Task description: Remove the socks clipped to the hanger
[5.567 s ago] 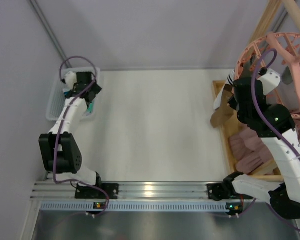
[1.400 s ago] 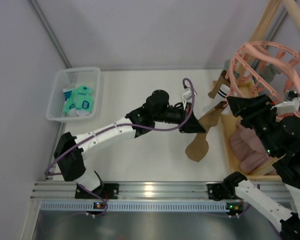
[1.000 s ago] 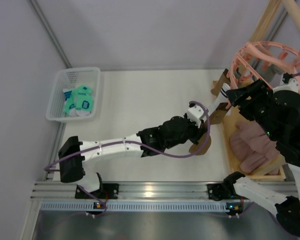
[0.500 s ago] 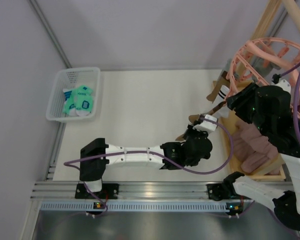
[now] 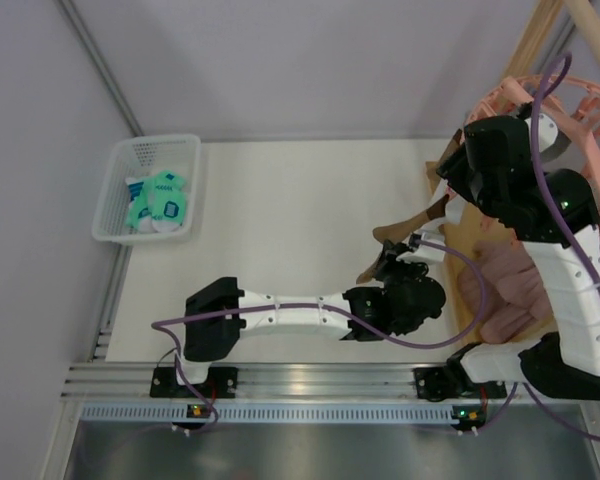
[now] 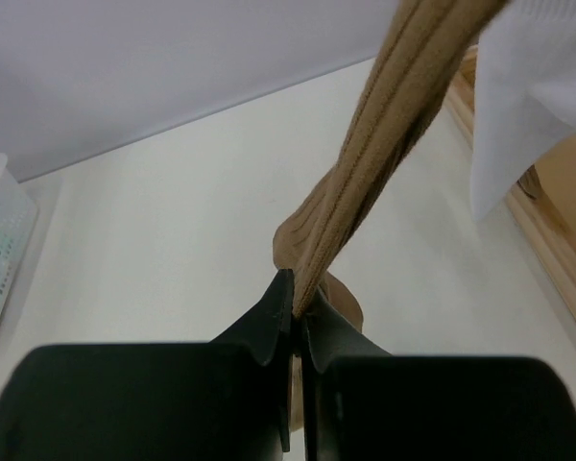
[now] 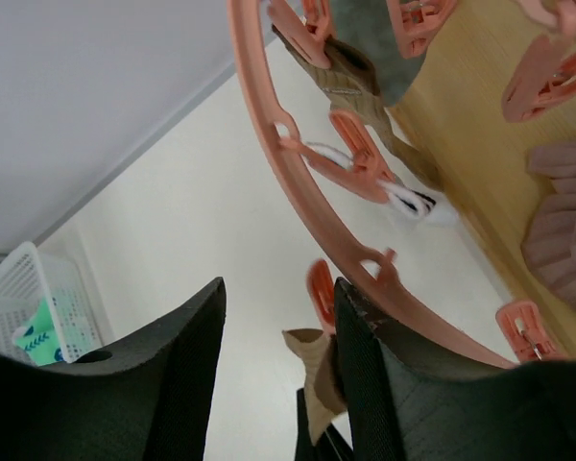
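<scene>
This is a robotics lab cell, not a home. A bare white table is boxed in by plain grey wall panels. A slotted aluminium rail along the near edge carries two bolted arm bases and loose purple cables. The only household things are props: a white plastic basket at far left, and at right a wooden frame bearing a pink hanger with socks.

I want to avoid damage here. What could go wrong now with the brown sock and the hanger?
1. The left gripper holds the brown sock taut while its clip seems shut: the sock may overstretch or drag the hanger askew.
2. The right gripper, jaws apart near that clip, might catch the hanger's rim instead.
</scene>
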Tool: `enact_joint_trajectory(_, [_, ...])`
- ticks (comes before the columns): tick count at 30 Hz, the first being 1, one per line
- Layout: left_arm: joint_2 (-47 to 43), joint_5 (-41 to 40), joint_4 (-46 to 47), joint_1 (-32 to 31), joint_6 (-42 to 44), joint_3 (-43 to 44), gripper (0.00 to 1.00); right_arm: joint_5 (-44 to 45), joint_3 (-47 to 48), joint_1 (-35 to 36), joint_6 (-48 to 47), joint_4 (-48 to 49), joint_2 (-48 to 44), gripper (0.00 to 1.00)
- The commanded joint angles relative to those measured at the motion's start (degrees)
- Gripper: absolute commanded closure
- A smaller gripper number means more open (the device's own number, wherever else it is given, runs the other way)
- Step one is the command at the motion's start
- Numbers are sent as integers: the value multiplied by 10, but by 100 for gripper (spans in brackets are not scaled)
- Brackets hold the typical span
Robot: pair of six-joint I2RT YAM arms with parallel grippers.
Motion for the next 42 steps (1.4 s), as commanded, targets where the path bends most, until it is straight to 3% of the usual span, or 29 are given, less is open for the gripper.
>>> enact_joint_trajectory(1, [10,-38,-12,-2,5,15,100,61,28,14,12,-104,20,53])
enact_joint_trajectory(9, [14,-47,-10,-1,9,22,100,58,-21,21,43,-103,-8,53])
enact_joint_trajectory(18, [39,-41,-10,9,33,36,100,28,-6,74,49,-100,-42,53])
enact_joint_trajectory(25, [47,-48,-10,17,41,34,100,31,-63,76,57,-104,-67,53])
enact_joint_trajectory(34, [40,-52,-10,17,40,26,100,99,-122,76,76,-103,-74,53])
enact_joint_trajectory(42, [38,-50,-10,17,40,22,100,142,-96,72,89,-103,-43,53])
